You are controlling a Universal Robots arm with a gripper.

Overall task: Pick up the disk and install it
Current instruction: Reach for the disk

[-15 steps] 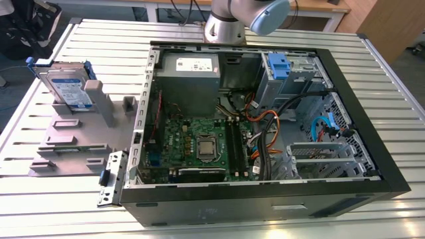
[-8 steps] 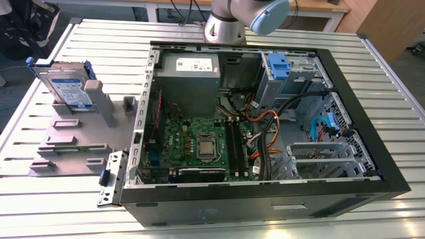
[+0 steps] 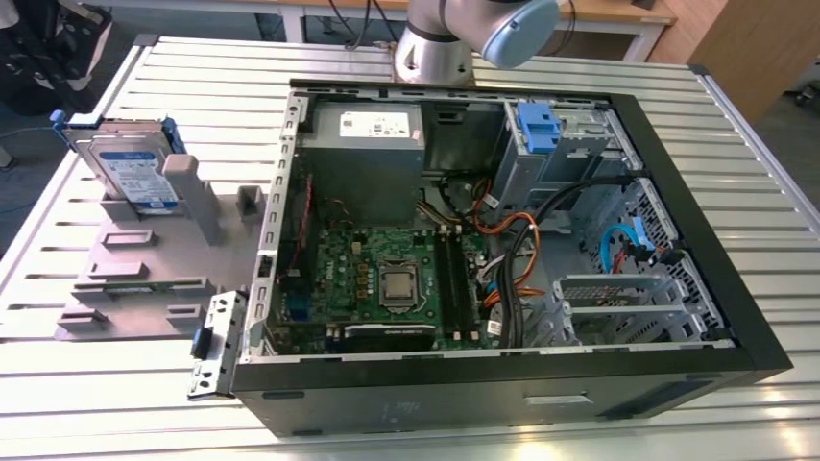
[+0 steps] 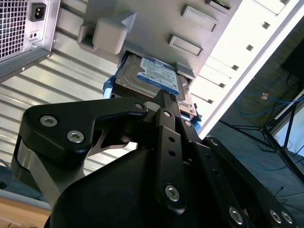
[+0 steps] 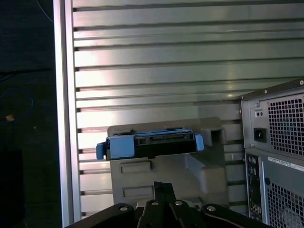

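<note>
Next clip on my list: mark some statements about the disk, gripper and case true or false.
1. The disk stands in the grey holder, outside the case. True.
2. The gripper holds the disk. False: it is apart from the disk, which sits in the holder.
3. The case is open, with the motherboard showing. True.
4. The disk's carrier is red. False: it is blue.

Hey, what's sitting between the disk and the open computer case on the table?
In the exterior view, upright posts of the grey holder, in which the disk stands, fill the stretch up to the computer case.
</note>
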